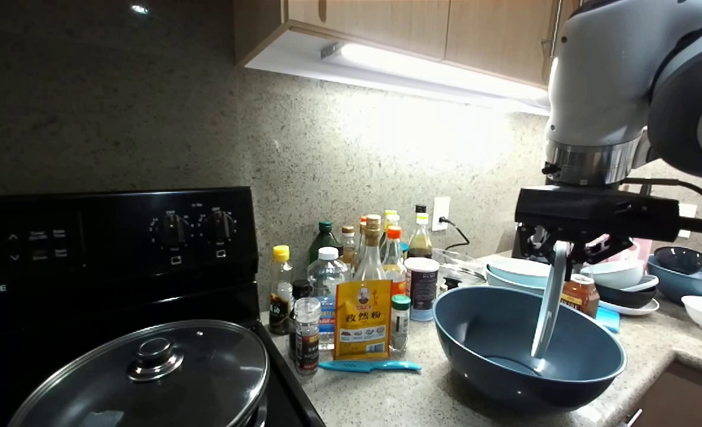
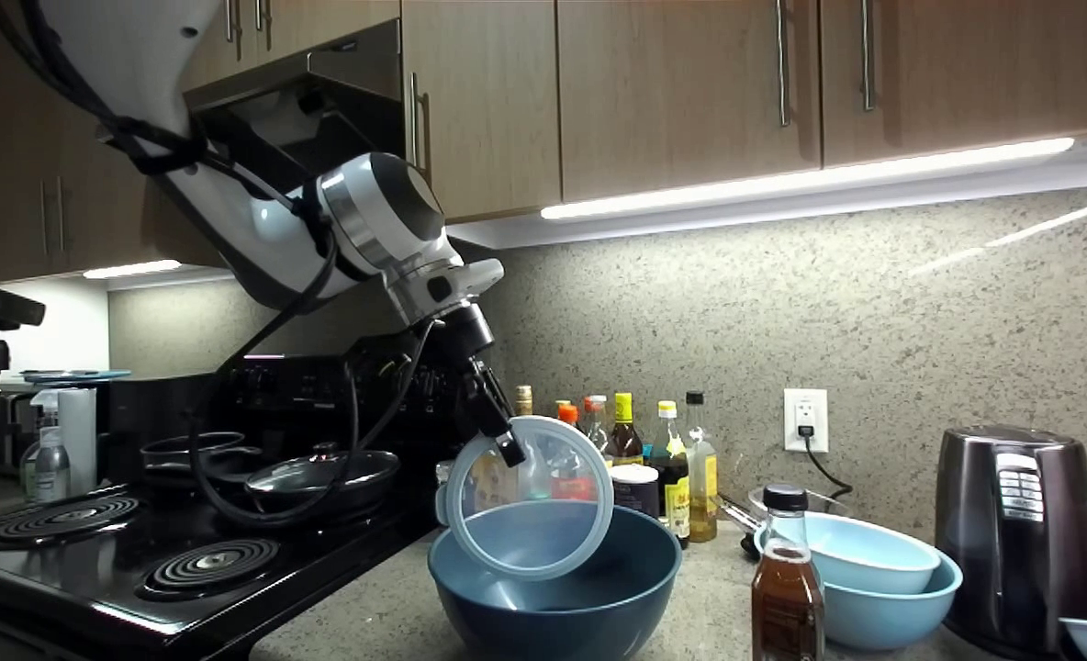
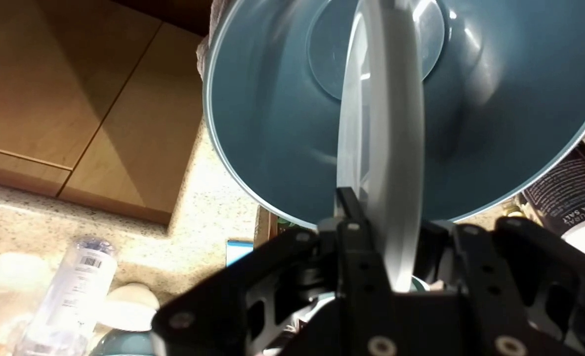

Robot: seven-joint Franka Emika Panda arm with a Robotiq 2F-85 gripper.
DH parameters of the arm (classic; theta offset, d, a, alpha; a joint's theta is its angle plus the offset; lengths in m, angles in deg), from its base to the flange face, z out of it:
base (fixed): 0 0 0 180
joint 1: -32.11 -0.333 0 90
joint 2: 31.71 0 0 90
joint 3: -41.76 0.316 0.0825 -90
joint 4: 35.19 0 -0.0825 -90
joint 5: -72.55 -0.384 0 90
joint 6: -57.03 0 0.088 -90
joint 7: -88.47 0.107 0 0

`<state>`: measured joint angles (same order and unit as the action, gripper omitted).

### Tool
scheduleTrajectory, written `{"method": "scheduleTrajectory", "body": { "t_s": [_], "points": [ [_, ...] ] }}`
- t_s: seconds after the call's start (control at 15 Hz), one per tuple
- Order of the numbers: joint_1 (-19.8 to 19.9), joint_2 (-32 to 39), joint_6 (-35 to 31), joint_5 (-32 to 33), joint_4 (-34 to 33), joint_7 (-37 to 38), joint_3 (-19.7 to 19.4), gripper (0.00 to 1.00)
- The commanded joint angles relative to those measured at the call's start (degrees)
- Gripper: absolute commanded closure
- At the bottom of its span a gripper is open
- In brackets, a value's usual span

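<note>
Two black metal fingers point(image 3: 353, 242), close up along the bottom of the wrist view, are clamped on the edge of a round, translucent plastic lid point(image 3: 397, 148) with a thick, pale rim. The lid stands on edge, tilted, in the middle of that frame, its lower part inside a large, deep, dark blue bowl point(image 3: 272, 148); whether it touches the bowl's floor cannot be told. In an exterior view, this bowl sits at bottom centre on a pale, speckled stone worktop point(image 2: 369, 606). At lower right stand a clear bottle of brown liquid point(image 2: 787, 601) and, just behind it, two nested light blue bowls point(image 2: 883, 610). A black stove with coil burners point(image 2: 66, 580) fills the lower left, a black pan with a glass lid point(image 2: 312, 470) near its back. Behind the dark blue bowl, sauce bottles with red, yellow and black caps point(image 2: 671, 473) crowd together. Farthest back, a speckled stone wall point(image 2: 874, 340) rises to pale wooden cabinets point(image 2: 690, 101) across the top of the frame.
</note>
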<state>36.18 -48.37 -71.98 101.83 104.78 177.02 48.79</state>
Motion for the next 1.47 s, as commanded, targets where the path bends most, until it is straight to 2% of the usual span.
{"method": "scheduleTrajectory", "body": {
  "t_s": [0.0, 0.8, 0.87, 0.93, 1.07, 1.13, 1.2, 1.27, 1.4],
  "points": [
    [0.06, 0.17, 0.09, -0.10, -0.14, -0.09, 0.09, 0.95],
    [0.06, 0.24, 0.10, -0.09, -0.24, -0.09, 0.08, 0.95],
    [0.06, 0.24, 0.10, -0.09, -0.24, -0.09, 0.08, 0.70],
    [0.18, 0.31, 0.55, 0.22, -0.36, 0.32, 0.22, 0.69],
    [0.20, 0.38, 0.62, 0.12, -0.42, 0.53, 0.19, 0.57],
    [0.22, 0.31, 0.70, 0.33, -0.42, 0.55, 0.25, 0.90],
    [0.22, 0.25, 0.72, 0.39, -0.41, 0.52, 0.27, 0.91],
    [0.25, 0.35, 1.04, 0.29, -0.52, 0.61, 0.28, 0.49],
    [0.28, 0.34, 1.24, 0.38, -0.56, 0.65, 0.30, 0.51]
  ]
}}
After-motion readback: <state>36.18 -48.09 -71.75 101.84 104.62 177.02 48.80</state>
